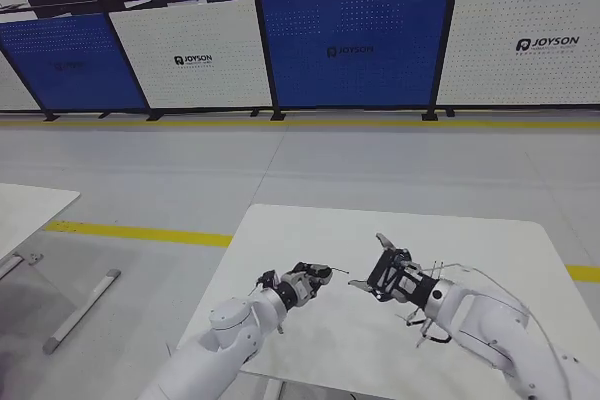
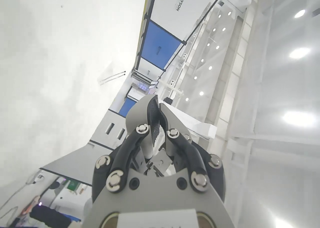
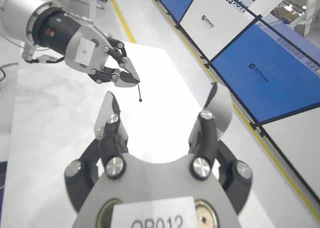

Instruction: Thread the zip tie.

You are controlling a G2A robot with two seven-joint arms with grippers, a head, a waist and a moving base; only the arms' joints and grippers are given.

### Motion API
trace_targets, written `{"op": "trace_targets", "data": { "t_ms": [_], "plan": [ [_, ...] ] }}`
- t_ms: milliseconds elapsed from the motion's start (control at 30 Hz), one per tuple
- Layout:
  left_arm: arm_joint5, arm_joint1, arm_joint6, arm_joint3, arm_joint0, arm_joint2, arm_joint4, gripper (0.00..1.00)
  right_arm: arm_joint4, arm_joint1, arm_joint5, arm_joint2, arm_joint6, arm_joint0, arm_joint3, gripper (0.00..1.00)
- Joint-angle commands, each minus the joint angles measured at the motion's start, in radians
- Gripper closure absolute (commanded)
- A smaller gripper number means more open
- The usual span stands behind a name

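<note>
While the zip tie [image 3: 139,92] hangs mid-frame, its end pokes out free.
The left gripper [image 3: 135,81] pinches it in shut jaws above the desk [image 3: 55,114]; the right gripper [image 3: 162,91], jaws wide open and empty, faces it, maybe to catch that end.

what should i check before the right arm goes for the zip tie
1. Left gripper shut on the zip tie: ok.
2. A free end of the tie sticks out past the left fingertips, toward the right gripper: ok.
3. Right gripper open wide enough to take the tie: ok.
4. The two grippers are apart, not touching: ok.
5. In the right wrist view the free end lies between the right gripper's fingers, so the line-up looks fair: ok.
6. Which end of the tie is free, head or tail, and how much of it hides in the left gripper above the table: cannot tell.
</note>
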Motion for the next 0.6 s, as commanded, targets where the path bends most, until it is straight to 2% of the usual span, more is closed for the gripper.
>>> {"op": "trace_targets", "data": {
  "t_ms": [0,100,467,500,567],
  "plan": [
    [0.018,0.000,-0.006,0.001,-0.001,0.004,0.025,1.00,0.062,0.010,-0.028,0.036,0.022,-0.035,0.002,0.00],
    [0.013,-0.002,0.011,-0.009,0.000,0.013,0.064,1.00,0.140,0.016,-0.028,0.054,0.060,-0.049,0.004,0.00],
    [0.011,-0.003,0.006,-0.011,0.002,0.012,0.047,1.00,0.140,0.016,-0.028,0.054,0.060,-0.049,0.004,0.00],
    [-0.003,-0.004,0.016,-0.009,0.001,0.013,0.066,1.00,0.156,0.015,-0.028,0.052,0.054,-0.056,0.004,0.00],
    [-0.036,-0.006,0.029,-0.014,0.004,0.028,0.126,1.00,0.263,0.014,-0.028,0.050,0.039,-0.059,0.026,0.00]
  ]
}}
